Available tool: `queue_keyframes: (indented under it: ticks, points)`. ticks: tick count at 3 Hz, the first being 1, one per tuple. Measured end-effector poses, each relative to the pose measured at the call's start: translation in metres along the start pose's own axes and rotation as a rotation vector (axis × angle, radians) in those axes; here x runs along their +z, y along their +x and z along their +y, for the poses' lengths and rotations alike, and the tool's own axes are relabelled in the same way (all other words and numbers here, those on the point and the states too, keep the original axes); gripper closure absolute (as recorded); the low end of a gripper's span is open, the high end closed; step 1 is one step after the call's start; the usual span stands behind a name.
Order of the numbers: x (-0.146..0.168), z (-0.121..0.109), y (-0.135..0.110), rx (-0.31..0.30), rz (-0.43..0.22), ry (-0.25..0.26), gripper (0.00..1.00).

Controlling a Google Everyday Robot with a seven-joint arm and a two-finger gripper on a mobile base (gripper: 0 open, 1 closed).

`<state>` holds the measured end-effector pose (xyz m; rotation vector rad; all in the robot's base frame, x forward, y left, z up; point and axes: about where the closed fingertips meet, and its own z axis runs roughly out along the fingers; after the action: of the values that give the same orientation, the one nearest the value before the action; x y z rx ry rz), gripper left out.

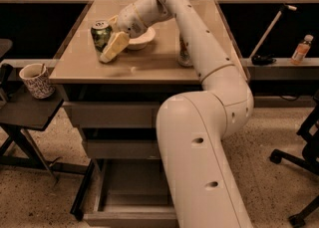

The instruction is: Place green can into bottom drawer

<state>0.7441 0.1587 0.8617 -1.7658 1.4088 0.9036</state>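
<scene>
The green can point(99, 32), dark green with a silver top, is at the left of the tan tabletop point(149, 65). My gripper point(107, 42) reaches in from the right, its cream fingers point(114, 47) closing around the can's right side. The can stands on the tabletop. The bottom drawer point(130, 192) is pulled open near the floor, below the two shut upper drawers. My arm hides its right part.
A white bowl point(143, 38) sits right behind the gripper. A second can point(184, 57) stands beside the arm. A patterned cup point(36, 80) is on the low side table at the left. A bottle point(301, 49) is on the right shelf, and a chair base point(299, 162) is at the right.
</scene>
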Motion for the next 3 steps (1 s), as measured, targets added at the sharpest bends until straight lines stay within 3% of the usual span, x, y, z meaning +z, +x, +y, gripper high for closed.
queue_keyframes:
  ticks: [3]
  points:
    - [-0.0021, -0.0014, 0.0007, 0.008, 0.001, 0.012, 0.89]
